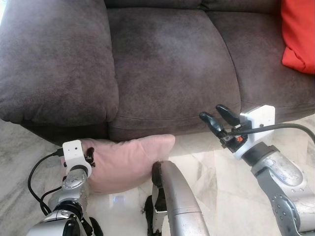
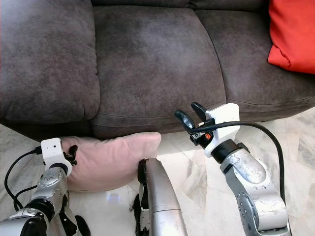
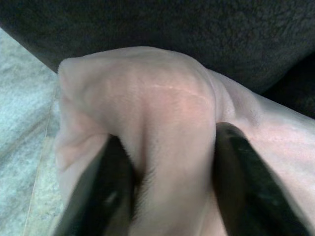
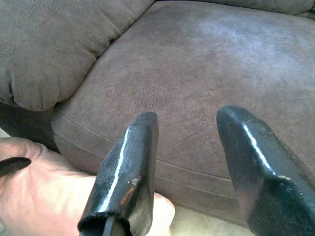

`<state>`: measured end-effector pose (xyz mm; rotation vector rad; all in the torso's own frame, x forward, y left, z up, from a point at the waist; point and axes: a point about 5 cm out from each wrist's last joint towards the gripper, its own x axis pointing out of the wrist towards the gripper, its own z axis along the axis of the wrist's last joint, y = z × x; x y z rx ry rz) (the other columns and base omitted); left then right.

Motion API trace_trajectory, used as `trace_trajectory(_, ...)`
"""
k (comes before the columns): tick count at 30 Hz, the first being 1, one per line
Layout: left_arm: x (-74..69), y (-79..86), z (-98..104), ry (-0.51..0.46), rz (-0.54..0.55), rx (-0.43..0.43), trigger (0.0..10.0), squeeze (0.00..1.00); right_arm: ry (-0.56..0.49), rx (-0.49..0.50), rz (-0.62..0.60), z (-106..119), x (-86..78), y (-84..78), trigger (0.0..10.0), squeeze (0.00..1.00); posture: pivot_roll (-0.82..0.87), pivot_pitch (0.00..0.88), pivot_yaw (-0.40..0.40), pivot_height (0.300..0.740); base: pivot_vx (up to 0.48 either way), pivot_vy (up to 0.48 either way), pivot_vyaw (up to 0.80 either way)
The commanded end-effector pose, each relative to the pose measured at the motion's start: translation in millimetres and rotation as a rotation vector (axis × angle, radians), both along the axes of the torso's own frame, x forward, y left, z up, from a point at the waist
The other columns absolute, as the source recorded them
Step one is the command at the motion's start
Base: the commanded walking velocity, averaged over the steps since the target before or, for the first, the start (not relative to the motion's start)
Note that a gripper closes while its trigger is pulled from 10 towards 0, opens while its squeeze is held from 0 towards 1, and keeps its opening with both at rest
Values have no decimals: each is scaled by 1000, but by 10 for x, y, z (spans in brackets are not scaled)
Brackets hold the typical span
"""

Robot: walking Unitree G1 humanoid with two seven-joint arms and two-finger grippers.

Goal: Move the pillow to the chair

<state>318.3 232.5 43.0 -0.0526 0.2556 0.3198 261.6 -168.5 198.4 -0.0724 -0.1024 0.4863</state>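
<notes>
Pale pink fabric marks the pillow (image 1: 125, 160), which sits low in front of the dark brown sofa (image 1: 162, 64), on the pale marble floor (image 1: 216, 177) and pressed against the sofa's front edge below the seam between the armrest and the left seat cushion. One rounded corner of the pillow points toward the middle of the sofa front; its other end lies under the sofa's big padded armrest (image 1: 54, 59).

The left hand (image 3: 167, 177) is at that armrest end of the pillow, and the wrist view shows its two black fingers (image 3: 246, 182) open, with a bunched fold of the pink cloth between them, the fabric bulging up above their tips. The white wrist block of this arm sits just beside the pillow's edge.

The right hand (image 1: 216, 118) is raised in front of the sofa's seat cushion, just off its front edge and well apart from the pillow. Its fingers (image 4: 125, 167) are spread with nothing between them, pointing at the cushion.

An orange-red cushion (image 1: 299, 34) rests on the far right end of the sofa seat, against the backrest.
</notes>
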Motion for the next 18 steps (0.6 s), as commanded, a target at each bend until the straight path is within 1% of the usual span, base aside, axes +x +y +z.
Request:
trace_trajectory(1, -134, -34, -187, 69, 13, -26, 0, 0, 8, -13, -18, 0, -22, -58, 10000, 0, -259, 366, -262, 526, 0, 0, 0)
trace_trajectory(18, -174, 20, -203, 67, 24, -18, 0, 0, 16, -1, -26, -56, -2, -16, 10000, 0, -237, 365, -242, 526, 0, 0, 0)
